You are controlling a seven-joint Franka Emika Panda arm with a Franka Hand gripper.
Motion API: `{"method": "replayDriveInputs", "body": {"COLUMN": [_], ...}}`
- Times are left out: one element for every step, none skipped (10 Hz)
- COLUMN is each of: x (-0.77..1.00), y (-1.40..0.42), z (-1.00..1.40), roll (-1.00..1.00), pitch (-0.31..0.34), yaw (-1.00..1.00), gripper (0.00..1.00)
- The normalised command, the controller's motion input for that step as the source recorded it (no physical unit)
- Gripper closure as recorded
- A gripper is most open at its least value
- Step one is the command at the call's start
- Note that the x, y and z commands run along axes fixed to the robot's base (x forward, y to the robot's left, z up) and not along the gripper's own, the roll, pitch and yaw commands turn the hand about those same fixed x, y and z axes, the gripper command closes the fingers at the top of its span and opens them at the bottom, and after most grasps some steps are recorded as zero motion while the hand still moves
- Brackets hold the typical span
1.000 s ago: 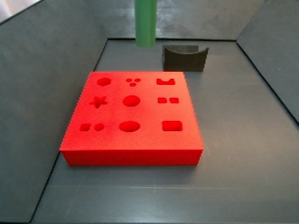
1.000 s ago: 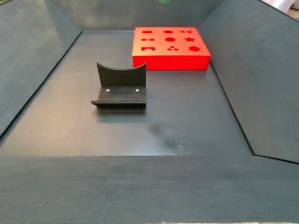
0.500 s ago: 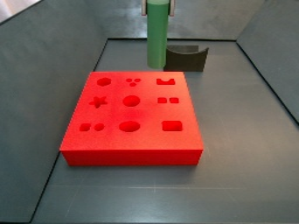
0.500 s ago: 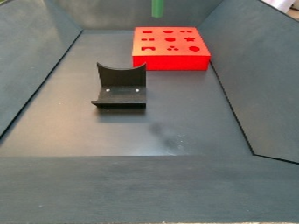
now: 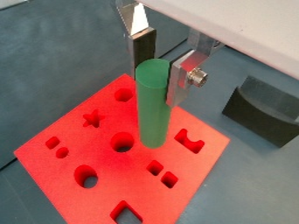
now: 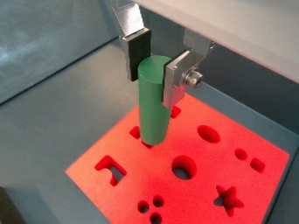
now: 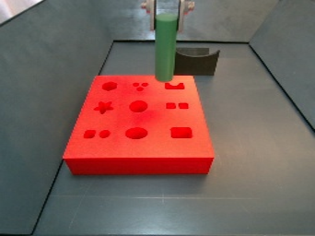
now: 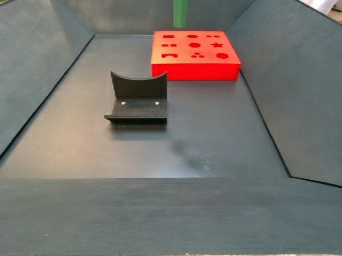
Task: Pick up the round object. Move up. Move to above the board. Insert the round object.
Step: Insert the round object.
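Observation:
The round object, a slim green cylinder peg [image 5: 152, 105], hangs upright in my gripper [image 5: 162, 63], whose silver fingers are shut on its top end. It also shows in the wrist view [image 6: 153, 101] and in both side views [image 7: 165, 44] [image 8: 181, 15]. The board, a flat red block with shaped cut-outs [image 7: 138, 120], lies on the floor below; the peg's lower end hovers over its far edge, above the holes. The board also shows in both wrist views [image 5: 82, 144] [image 6: 251, 179] and in a side view [image 8: 195, 53]. In a side view my gripper [image 7: 170, 4] sits at the picture's top edge.
The fixture, a dark L-shaped bracket on a base plate [image 8: 136, 98], stands on the grey floor beside the board; it shows behind the board in a side view [image 7: 197, 61] and in a wrist view [image 5: 267, 109]. Sloping grey walls [image 8: 34, 90] ring the floor.
The gripper with the green peg has come down toward the board and shifted slightly right in a side view. The board and the fixture have not moved.

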Motion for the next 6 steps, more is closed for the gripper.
{"method": "replayDriveInputs", "body": {"x": [0.00, 0.00, -0.03, 0.00, 0.00, 0.00], "y": [0.00, -0.07, -0.01, -0.02, 0.00, -0.01], "z": [-0.09, -0.56, -0.44, -0.05, -0.03, -0.27], "roll": [0.00, 0.08, 0.05, 0.00, 0.00, 0.05], "pitch": [0.000, -0.010, 0.000, 0.000, 0.000, 0.000], "yaw": [0.00, 0.00, 0.00, 0.00, 0.00, 0.00], "gripper": [1.00, 1.00, 1.00, 1.00, 1.00, 1.00]}}
